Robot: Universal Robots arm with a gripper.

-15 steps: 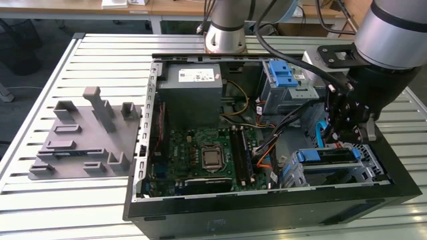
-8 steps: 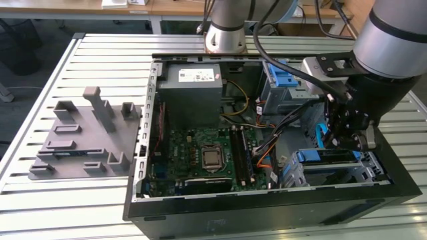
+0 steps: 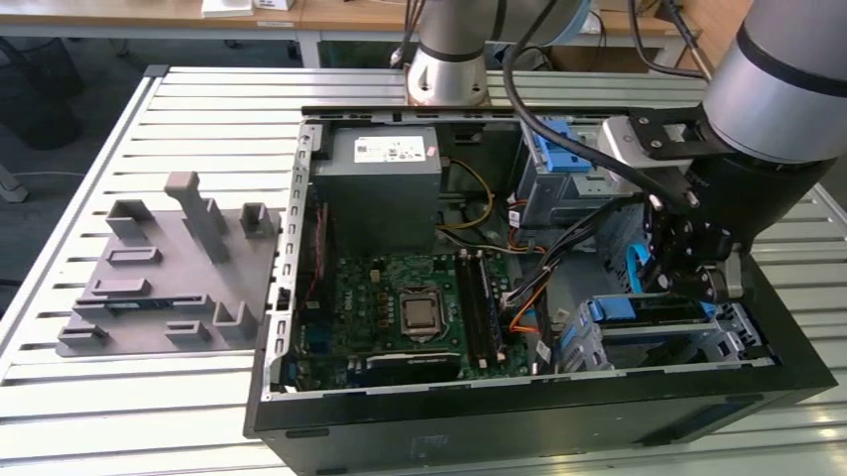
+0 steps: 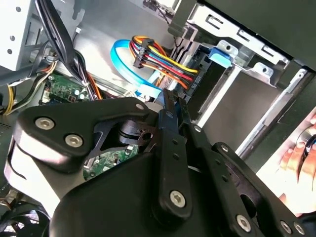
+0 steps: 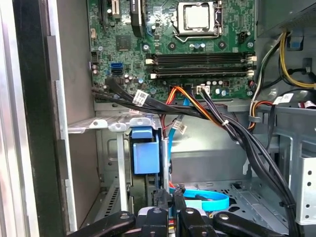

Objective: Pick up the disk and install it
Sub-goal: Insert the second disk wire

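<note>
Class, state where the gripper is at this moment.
In the exterior view the gripper is inside the open computer case on that view's right, just above the metal drive bay with its blue latch.

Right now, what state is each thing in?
Case, lying flat, side open.
Hand, low inside the case, near the bay.
Chip, bare, no cooler on it.
Memory sticks, seated in their slots.
Latch, sitting on top of the bay.
</note>
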